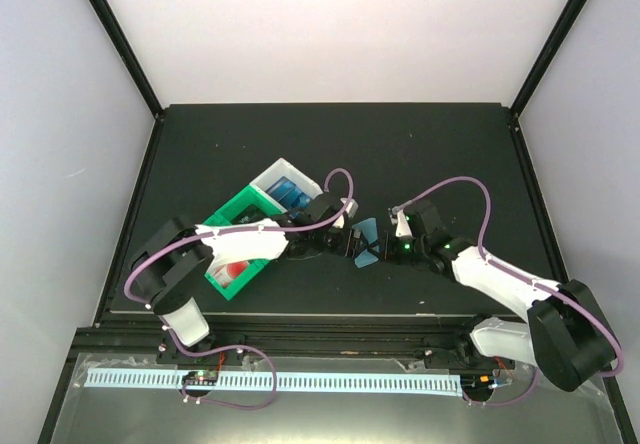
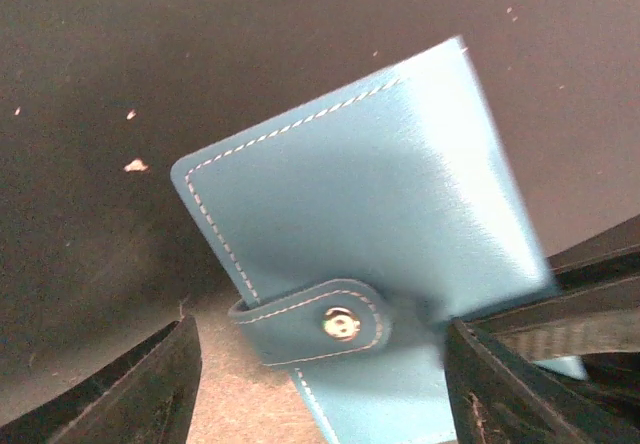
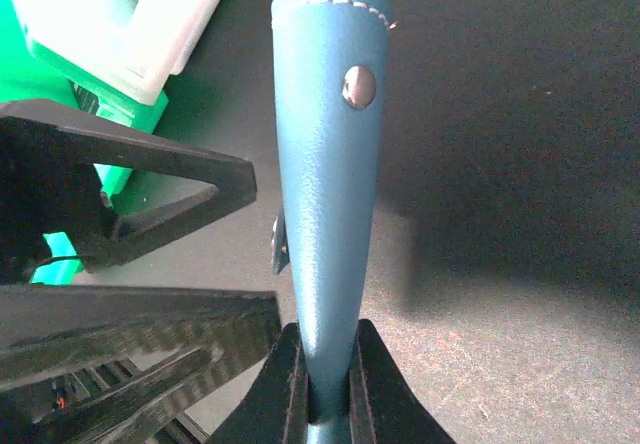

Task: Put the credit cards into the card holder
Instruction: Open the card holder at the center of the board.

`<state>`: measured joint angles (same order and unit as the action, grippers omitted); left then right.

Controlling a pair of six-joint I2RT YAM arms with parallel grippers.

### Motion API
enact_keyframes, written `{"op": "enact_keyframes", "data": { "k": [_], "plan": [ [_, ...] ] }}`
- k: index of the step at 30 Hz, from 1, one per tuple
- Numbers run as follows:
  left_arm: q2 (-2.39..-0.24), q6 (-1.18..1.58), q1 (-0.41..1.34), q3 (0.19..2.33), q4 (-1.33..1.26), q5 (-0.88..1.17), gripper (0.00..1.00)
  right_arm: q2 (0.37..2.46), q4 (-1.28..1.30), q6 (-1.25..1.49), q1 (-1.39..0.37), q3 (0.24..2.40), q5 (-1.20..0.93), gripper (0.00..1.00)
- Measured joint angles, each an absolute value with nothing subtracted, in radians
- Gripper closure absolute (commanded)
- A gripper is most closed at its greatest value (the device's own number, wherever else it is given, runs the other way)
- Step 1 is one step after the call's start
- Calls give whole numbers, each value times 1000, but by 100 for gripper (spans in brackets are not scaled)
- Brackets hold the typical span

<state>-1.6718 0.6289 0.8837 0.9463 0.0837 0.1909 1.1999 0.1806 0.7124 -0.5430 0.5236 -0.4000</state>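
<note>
The teal card holder [image 1: 366, 243] hangs edge-up above the mat, and my right gripper [image 3: 327, 389] is shut on its lower edge. In the left wrist view its broad face [image 2: 370, 204] fills the middle, with the snap tab [image 2: 320, 322] folded over one edge. My left gripper [image 2: 320, 384] stands open on either side of that tab, its fingers [image 2: 150, 389] apart from the leather; from above it [image 1: 345, 238] sits just left of the holder. Blue credit cards [image 1: 290, 194] lie in the white bin. A red-and-white card [image 1: 236, 269] lies in the green bin.
The green bin [image 1: 226, 226] and the white bin [image 1: 268, 178] sit side by side under the left arm, and both show at the top left of the right wrist view [image 3: 120, 34]. The left gripper's black fingers [image 3: 130, 179] reach close beside the holder there.
</note>
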Motion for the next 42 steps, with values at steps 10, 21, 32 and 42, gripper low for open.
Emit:
{"op": "enact_keyframes", "data": {
  "k": [10,21,32,42],
  "plan": [
    [-1704,633,886,974,157,149,56,1194,189,711,-544,526,-413,99],
    [-1704,645,884,990,205,43,66,1183,236,704,-544,548,-376,99],
    [-1704,643,870,987,195,80,67,1177,249,704,-544,554,-377,99],
    [-1704,643,865,977,178,139,98,1177,247,705,-544,555,-392,99]
  ]
}}
